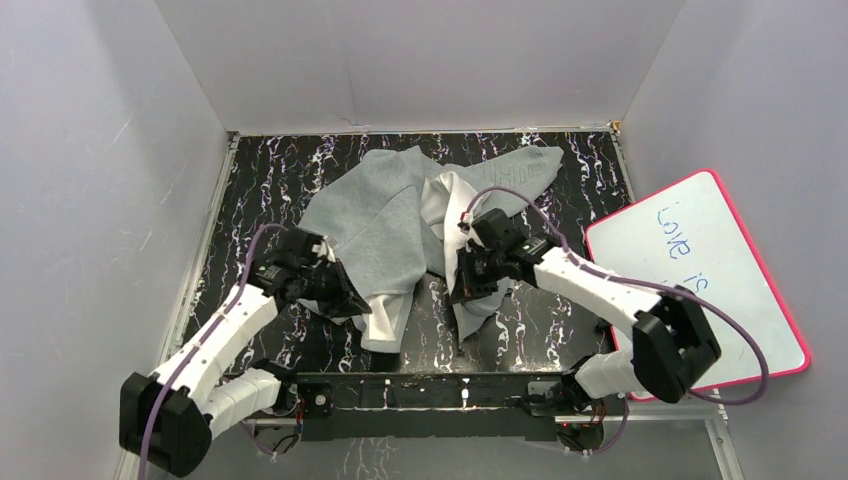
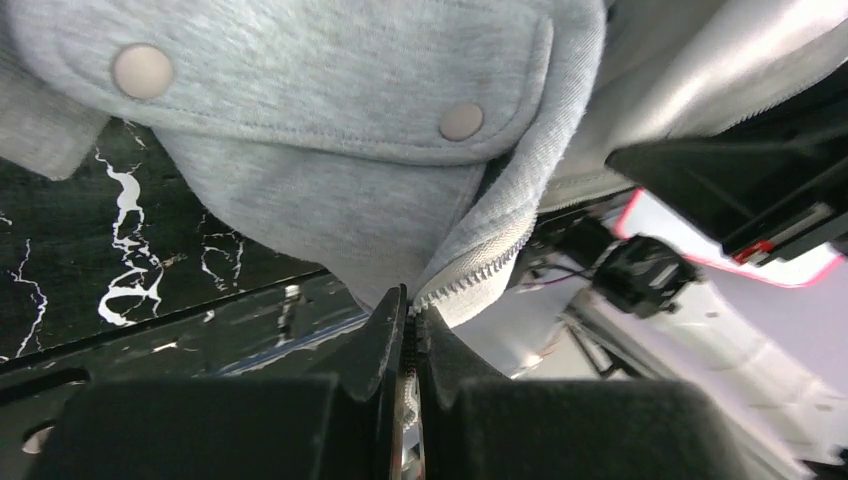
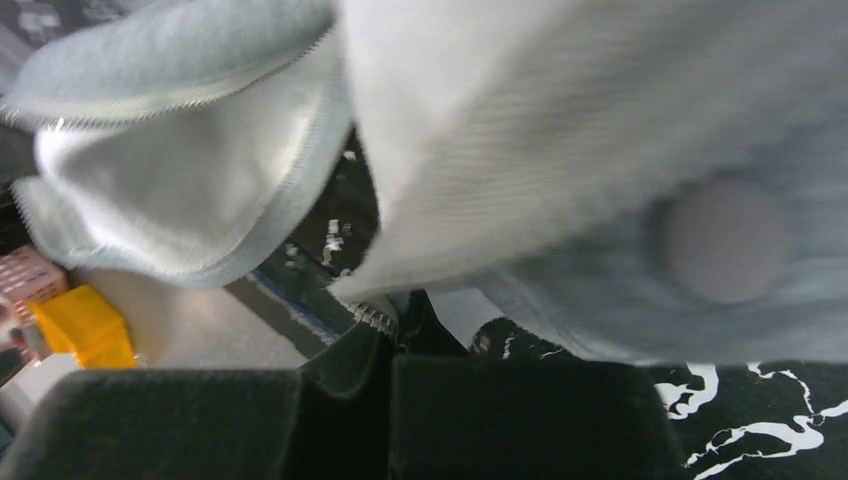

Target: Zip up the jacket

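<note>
You've got the black marbled counter (image 1: 270, 170) filling most of the overhead view. The jacket (image 1: 385, 215) is bunched across its middle and far part. It's light grey outside, with white lining showing where the front hangs open, and one sleeve trails toward the far right corner. At the right edge there's a pink-rimmed whiteboard (image 1: 700, 270) with blue handwriting, well clear of the fabric.

Your left tool (image 2: 410, 310) is on the jacket's near-left front edge. Its jaws are pinched almost fully together with the zipper tape squeezed between them, and that edge is lifted off the counter. Your right tool (image 3: 395, 325) is on the other front edge, near the middle. It's clamped down as well, with a short bit of zipper sticking out at its tips and grey fabric draped over it. The two halves are apart, with white lining between them.

Smaller stuff: the left wrist view shows a pocket flap (image 2: 330, 90) with two round snaps (image 2: 143, 70) just above the pinched edge. The zipper teeth (image 2: 480, 275) run down that edge into the jaws.
</note>
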You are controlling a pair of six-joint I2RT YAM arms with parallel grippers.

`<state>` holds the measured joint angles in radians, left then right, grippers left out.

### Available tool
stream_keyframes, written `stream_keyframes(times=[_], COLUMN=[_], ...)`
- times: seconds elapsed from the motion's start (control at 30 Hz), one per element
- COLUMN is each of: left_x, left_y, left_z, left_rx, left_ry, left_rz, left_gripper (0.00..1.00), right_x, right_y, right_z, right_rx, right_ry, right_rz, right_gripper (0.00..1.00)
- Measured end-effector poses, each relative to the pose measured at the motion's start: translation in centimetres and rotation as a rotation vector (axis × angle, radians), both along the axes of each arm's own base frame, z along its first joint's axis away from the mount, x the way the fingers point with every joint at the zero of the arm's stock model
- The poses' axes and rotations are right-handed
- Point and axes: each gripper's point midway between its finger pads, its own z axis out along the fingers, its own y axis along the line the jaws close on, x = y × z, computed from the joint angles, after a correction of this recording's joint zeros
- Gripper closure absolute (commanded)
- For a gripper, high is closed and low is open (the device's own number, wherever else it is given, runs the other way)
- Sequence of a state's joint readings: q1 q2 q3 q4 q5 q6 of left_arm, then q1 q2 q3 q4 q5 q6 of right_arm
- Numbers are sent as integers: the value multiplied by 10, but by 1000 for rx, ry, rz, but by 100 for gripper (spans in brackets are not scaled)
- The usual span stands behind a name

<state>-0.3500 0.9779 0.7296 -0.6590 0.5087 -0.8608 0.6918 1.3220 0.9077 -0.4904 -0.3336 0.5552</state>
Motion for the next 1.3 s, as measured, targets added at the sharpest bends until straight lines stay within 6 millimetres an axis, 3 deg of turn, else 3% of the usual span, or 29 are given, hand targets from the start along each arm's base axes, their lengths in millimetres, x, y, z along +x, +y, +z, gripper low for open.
stream_keyframes(times=[0.23, 0.4, 0.5, 0.53, 0.6, 0.63, 0.73, 0.77, 0.9, 1.03, 1.3], left_x=[-31, -42, -41, -39, -26, -15, 6, 20, 27, 19, -11], left_y=[-31, -54, -67, -71, -84, -90, -97, -101, -90, -61, -22], left_z=[-51, -82, -87, -86, -74, -62, -28, -1, 22, 10, -45], left_rx=[228, 357, 382, 379, 355, 343, 352, 348, 368, 454, 572], left_ry=[74, 84, 61, 46, -15, -67, -184, -269, -327, -271, -141], left_rz=[-209, -294, -315, -318, -304, -301, -309, -307, -302, -316, -329], left_gripper=[100, 77, 54, 45, 27, 23, 20, 19, 19, 20, 24], right_x=[-8, -12, -11, -9, -1, 1, 6, 9, 10, -3, -43], right_y=[-3, 1, 6, 7, 11, 10, 2, -2, -12, -29, -46], right_z=[-69, -93, -94, -93, -88, -85, -65, -45, -16, 8, -24], right_rx=[-214, -288, -288, -286, -285, -290, -293, -271, -249, -224, -252], right_ry=[109, 145, 141, 137, 109, 93, 34, -21, -100, -139, -88], right_rz=[-6, -7, -12, -20, -34, -37, -60, -73, -96, -98, -26], right_gripper=[100, 100, 86, 72, 57, 50, 46, 45, 45, 44, 44])
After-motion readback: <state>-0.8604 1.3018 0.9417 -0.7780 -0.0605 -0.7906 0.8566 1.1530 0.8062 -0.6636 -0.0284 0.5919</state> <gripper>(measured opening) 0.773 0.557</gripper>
